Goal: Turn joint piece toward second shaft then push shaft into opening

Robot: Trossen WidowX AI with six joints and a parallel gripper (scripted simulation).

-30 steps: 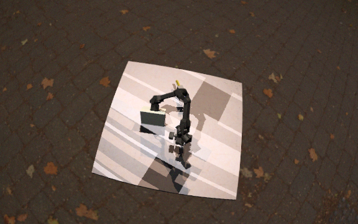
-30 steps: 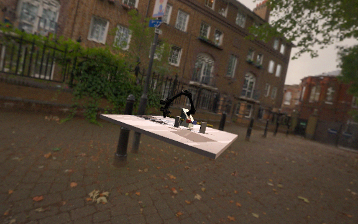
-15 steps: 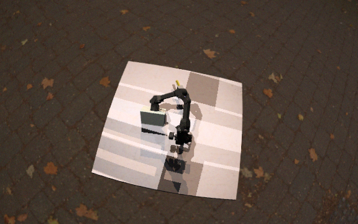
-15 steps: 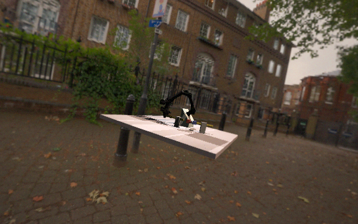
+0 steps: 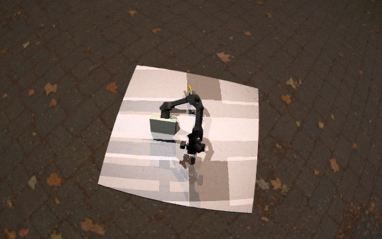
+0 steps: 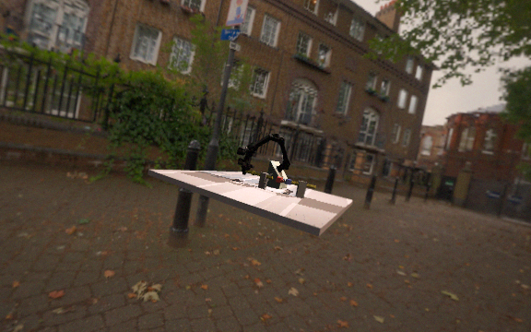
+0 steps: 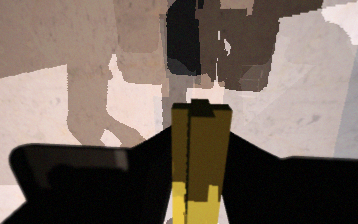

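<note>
My gripper (image 6: 245,171) (image 7: 196,129) holds no shaft; the yellow piece in the wrist view is its own fingertips. In the exterior view the gripper is in the air, apart from a dark block (image 6: 263,181). A second block (image 6: 301,189) carries the yellow first shaft (image 6: 312,186) (image 5: 190,89). Small red (image 6: 279,180) and blue (image 6: 289,182) parts lie between the blocks, where the shafts meet. They are too small to tell the direction of the opening or whether a shaft is in it. The top view hides them behind the arm.
The arm stands on a dark, pale-topped pedestal (image 5: 163,127) and arches over the blocks. The tilted tabletop (image 5: 241,126) (image 6: 247,200) is pale, with broad shadow bands and reflections. Its edges stand out against the paving around it.
</note>
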